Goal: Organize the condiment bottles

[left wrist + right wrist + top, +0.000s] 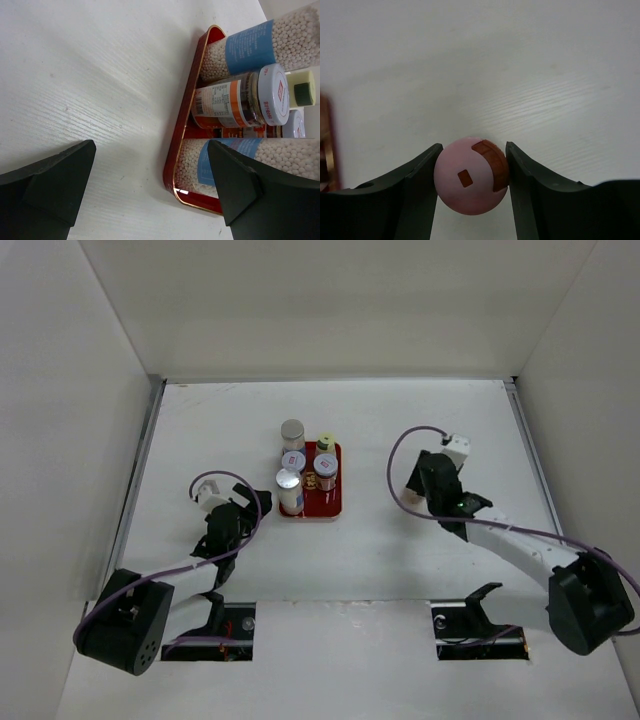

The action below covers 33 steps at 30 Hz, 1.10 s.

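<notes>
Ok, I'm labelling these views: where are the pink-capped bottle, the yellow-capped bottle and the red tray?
pink-capped bottle (470,175): right wrist view, on its cap top.
yellow-capped bottle (325,442): top external view, on its cap.
red tray (174,160): left wrist view, on its side wall.

pink-capped bottle (470,180): body hidden.

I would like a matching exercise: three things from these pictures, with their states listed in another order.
Things:
1. left gripper
2. right gripper
3. yellow-capped bottle

States:
A. stands on the red tray
B. shut on the pink-capped bottle
C. open, holding nothing

Pairs: 1-C, 2-B, 3-A
</notes>
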Available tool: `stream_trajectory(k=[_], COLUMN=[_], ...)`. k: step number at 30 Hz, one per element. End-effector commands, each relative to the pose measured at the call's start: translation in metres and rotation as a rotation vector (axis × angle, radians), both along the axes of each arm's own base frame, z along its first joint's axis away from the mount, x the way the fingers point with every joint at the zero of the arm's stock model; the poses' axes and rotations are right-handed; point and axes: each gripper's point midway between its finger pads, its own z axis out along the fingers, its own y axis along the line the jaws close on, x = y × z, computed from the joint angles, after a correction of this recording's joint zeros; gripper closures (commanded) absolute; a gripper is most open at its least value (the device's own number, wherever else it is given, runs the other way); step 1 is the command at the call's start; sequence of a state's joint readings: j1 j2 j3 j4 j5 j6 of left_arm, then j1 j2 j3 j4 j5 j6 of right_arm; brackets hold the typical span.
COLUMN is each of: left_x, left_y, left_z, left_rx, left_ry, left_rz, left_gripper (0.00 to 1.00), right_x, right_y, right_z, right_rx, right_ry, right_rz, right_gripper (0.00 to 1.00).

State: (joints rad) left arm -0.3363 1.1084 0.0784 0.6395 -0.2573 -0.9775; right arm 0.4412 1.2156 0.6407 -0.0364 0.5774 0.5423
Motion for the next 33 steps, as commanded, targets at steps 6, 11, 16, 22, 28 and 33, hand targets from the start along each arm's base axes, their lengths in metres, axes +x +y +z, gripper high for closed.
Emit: stream_trajectory(k=[6,11,16,22,28,33], left_x=[0.004,0.003,0.003,0.003,0.004,0.003], left_y=[0.000,0.007,0.009,0.010,0.012,0.017], left_z=[0.002,0.004,0.004,0.004,0.004,-0.001], left_rx=[-0.008,-0.011,-0.006,-0.006,-0.003,0.005], left_ry=[-0.009,-0.018,-0.019,-0.020,-0.019,0.002], left_rz=[0.007,0.025,0.032,0.037,0.040,0.055], left_gripper=[0.00,0.00,0.00,0.00,0.00,0.00], right_x=[-0.018,-0.016,-0.006,-0.005,-0.013,-0.025], right_y=[0.170,0.236,0.268,0.283,0.285,0.262], right_z=[0.082,0.086,0.071,0.035,0.038,0.075], right_rx=[0.145,0.151,0.118,0.036,0.035,0.069], right_ry=[-0.181,-0.206,-0.183,-0.123,-0.127,-0.197], right_rz=[0.425,0.550,0.586,0.598,0.613,0.603], right_gripper=[0.53,0.53,0.52,0.48,0.20,0.11])
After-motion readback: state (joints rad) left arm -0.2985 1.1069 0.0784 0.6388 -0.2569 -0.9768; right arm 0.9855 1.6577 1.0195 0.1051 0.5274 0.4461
